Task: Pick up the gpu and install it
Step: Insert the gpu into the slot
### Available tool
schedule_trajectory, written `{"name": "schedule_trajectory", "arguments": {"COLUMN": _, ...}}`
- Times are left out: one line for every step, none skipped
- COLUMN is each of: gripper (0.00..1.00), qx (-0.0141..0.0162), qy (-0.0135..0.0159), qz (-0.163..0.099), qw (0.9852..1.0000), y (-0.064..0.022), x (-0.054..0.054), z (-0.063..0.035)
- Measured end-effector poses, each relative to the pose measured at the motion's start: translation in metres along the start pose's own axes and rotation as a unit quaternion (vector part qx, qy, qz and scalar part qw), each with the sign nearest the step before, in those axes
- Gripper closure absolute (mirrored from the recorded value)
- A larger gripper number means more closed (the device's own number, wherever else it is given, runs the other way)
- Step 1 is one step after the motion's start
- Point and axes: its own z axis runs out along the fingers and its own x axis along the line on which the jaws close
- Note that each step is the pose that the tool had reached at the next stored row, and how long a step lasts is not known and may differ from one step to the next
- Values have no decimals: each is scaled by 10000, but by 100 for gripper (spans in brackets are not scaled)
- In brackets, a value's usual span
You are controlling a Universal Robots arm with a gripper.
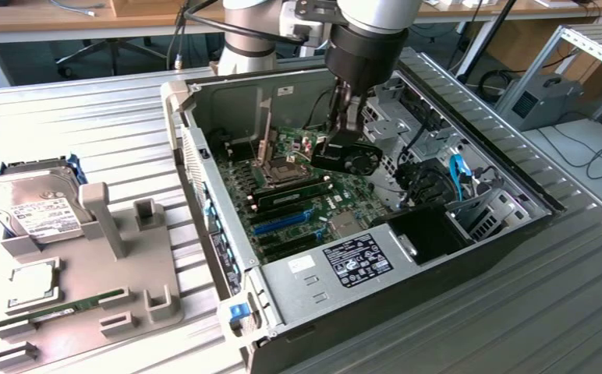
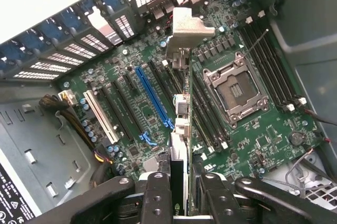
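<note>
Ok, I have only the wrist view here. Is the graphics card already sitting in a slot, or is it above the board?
Observer: In the exterior view the graphics card hangs in the gripper above the board; it looks not seated.
Operator: Which way does its fan face?
Observer: The black fan side faces the exterior camera.
Operator: Are there parts outside the case?
Observer: Yes. A tray at the exterior view's left holds a hard drive, a processor and a memory stick.
</note>
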Motion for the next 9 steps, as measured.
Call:
{"name": "schedule_trajectory", "arguments": {"gripper": 74, "qx": -1, "qy": 0, "qz": -18, "qw": 10000, "y": 0, "x": 0, "z": 0}}
{"name": "schedule_trajectory", "arguments": {"gripper": 74, "qx": -1, "qy": 0, "qz": -33, "qw": 10000, "y": 0, "x": 0, "z": 0}}
{"name": "schedule_trajectory", "arguments": {"gripper": 74, "qx": -1, "qy": 0, "qz": -50, "qw": 10000, "y": 0, "x": 0, "z": 0}}
{"name": "schedule_trajectory", "arguments": {"gripper": 74, "qx": -2, "qy": 1, "qz": -65, "qw": 10000, "y": 0, "x": 0, "z": 0}}
{"name": "schedule_trajectory", "arguments": {"gripper": 74, "qx": -2, "qy": 1, "qz": -85, "qw": 10000, "y": 0, "x": 0, "z": 0}}
{"name": "schedule_trajectory", "arguments": {"gripper": 74, "qx": -3, "qy": 1, "qz": -105, "qw": 9999, "y": 0, "x": 0, "z": 0}}
{"name": "schedule_trajectory", "arguments": {"gripper": 74, "qx": -3, "qy": 1, "qz": -120, "qw": 9999, "y": 0, "x": 0, "z": 1}}
{"name": "schedule_trajectory", "arguments": {"gripper": 74, "qx": -4, "qy": 1, "qz": -132, "qw": 9999, "y": 0, "x": 0, "z": 1}}
{"name": "schedule_trajectory", "arguments": {"gripper": 74, "qx": -4, "qy": 1, "qz": -144, "qw": 9999, "y": 0, "x": 0, "z": 1}}
